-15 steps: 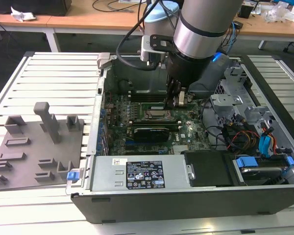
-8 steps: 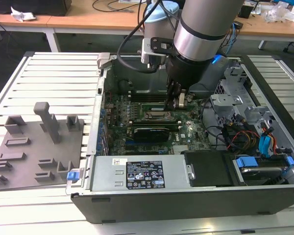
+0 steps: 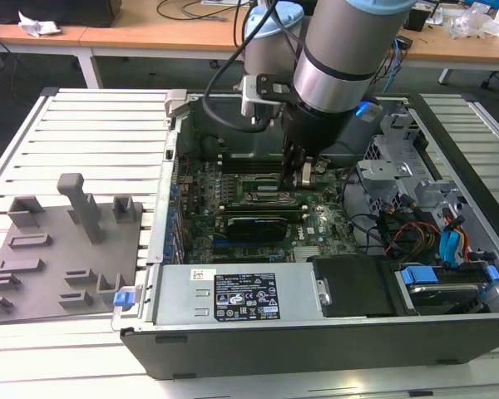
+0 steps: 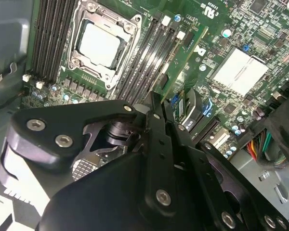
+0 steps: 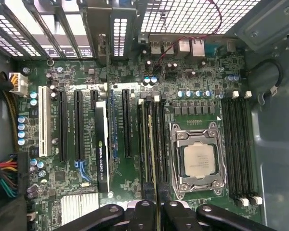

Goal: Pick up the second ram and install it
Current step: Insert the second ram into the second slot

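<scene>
Your gripper (image 5: 156,211) is down inside the open computer case (image 3: 316,341), its fingers closed on the second ram (image 5: 152,159), which is still in the air above the memory slots just beside the CPU socket (image 5: 198,161). In the second wrist view the green stick (image 4: 185,57) runs away from the fingertips (image 4: 156,108) along the same slots. So the pick-up is behind you, and the stick is not yet in its slot; the seating is still to come. On the exterior view's left, right next to the case, the grey holder block (image 3: 62,258) sits on the slatted table (image 3: 91,133).
</scene>
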You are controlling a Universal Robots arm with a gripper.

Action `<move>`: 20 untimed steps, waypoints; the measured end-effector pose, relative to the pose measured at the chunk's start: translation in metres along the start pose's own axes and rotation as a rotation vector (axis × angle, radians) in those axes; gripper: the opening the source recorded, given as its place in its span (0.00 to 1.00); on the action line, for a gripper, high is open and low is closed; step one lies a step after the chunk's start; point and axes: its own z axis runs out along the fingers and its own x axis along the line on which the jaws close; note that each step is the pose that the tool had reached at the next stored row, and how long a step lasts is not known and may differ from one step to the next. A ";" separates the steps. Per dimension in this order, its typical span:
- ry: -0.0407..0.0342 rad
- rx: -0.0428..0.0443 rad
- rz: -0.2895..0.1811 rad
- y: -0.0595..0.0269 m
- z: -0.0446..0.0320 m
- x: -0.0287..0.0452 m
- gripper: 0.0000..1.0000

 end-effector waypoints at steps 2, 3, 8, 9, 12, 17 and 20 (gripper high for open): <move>0.0000 0.0000 0.000 -0.0002 0.0020 0.0003 0.14; -0.0001 0.0000 0.000 -0.0004 0.0037 0.0005 0.14; -0.0001 0.0000 0.000 -0.0009 0.0087 0.0012 0.14; -0.0001 0.0001 0.000 -0.0011 0.0103 0.0014 0.14; 0.0000 0.0001 0.000 -0.0014 0.0139 0.0019 0.14; 0.0000 0.0001 0.000 -0.0019 0.0185 0.0025 0.14; -0.0001 0.0001 0.000 -0.0023 0.0225 0.0031 0.14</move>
